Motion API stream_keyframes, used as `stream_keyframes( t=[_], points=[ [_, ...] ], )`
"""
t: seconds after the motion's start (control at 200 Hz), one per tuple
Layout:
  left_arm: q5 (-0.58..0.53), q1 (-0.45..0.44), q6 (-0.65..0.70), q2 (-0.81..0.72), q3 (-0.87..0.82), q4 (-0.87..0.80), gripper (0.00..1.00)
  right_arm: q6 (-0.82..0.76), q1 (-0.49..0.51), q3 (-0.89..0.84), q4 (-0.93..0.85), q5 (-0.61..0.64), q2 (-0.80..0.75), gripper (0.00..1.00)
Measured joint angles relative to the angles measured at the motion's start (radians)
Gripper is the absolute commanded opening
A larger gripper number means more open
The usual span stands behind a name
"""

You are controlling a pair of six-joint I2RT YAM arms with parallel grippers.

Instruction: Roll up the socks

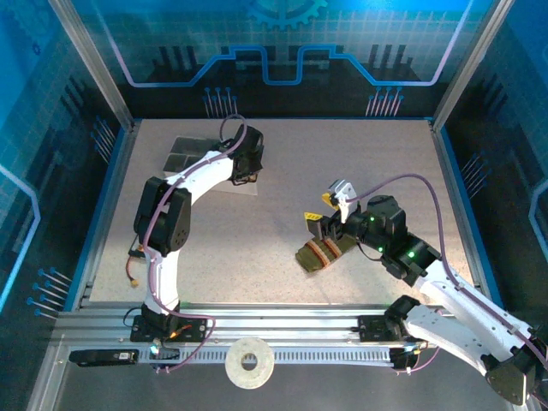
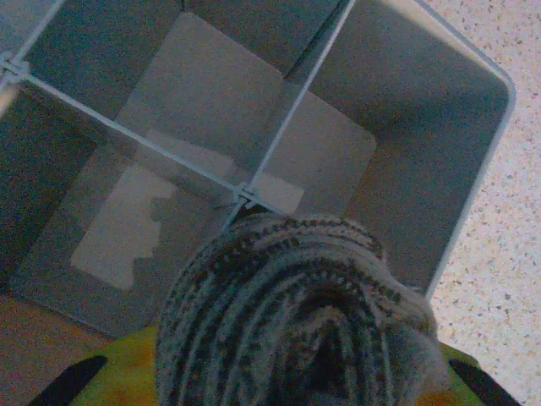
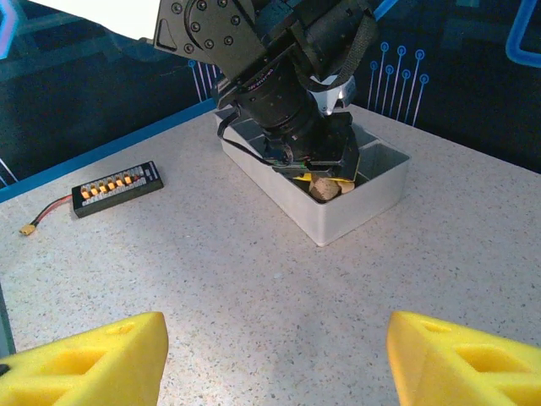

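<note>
Left gripper [image 1: 247,167] first: it is closed on the beige-and-brown checkered fabric sock [image 2: 296,313], which is already a tight roll, and the yellow pads [image 2: 127,376] press it from both sides. The roll hangs just above the grey plastic tray with thin dividers [image 2: 478,186], over an end compartment and close to the crossing of the dividers. Whether it touches the tray floor I cannot tell. From the right wrist I see the same roll [image 3: 325,188] under the left gripper [image 3: 325,169], inside the line of the tray's rim [image 3: 372,203].

At my right gripper [image 1: 324,224] the yellow foam fingertips [image 3: 93,359] stand wide apart with nothing between them. It hovers well apart from the tray, toward my right arm. The olive green sock with cream-orange stripes [image 1: 321,254] lies flat on the speckled table [image 1: 385,154] just under this gripper, reaching a little nearer to my bases.

Both socks I judge to be very light, soft and limp, not fragile, and not slippery against foam. The roll will want to spring open, so it should be squeezed across its middle. The olive sock will bunch easily. I would pinch it at one end, against the table, and turn it over itself from there.
</note>
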Motion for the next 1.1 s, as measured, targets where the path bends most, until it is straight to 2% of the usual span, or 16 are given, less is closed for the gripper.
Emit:
stream_keyframes(
  t=[0.075,0.245,0.36,0.525,0.76,1.031,1.101],
  points=[
    [-0.026,-0.012,0.009,0.0,-0.01,0.005,0.2,0.0,0.0,0.0,-0.003,0.003,0.0,0.69],
    [-0.063,-0.026,0.036,0.0,-0.02,0.014,0.57,0.0,0.0,0.0,-0.003,0.011,-0.001,0.7],
    [-0.07,-0.03,0.034,-0.008,-0.021,0.021,0.7,0.0,0.0,0.0,-0.003,0.018,0.0,0.7],
    [-0.065,-0.032,0.026,-0.037,-0.021,-0.013,0.82,0.0,0.001,0.001,-0.003,0.022,0.0,0.7],
    [-0.035,-0.032,0.016,-0.053,0.002,-0.088,0.86,-0.005,0.001,0.001,-0.008,0.022,0.012,0.7],
    [0.006,-0.008,-0.049,-0.131,0.019,-0.156,0.76,-0.007,0.001,0.005,-0.029,0.043,0.014,0.69],
    [0.047,0.005,-0.054,-0.177,0.018,-0.159,0.71,-0.006,0.001,0.011,-0.047,0.084,0.014,0.66]
  ],
)
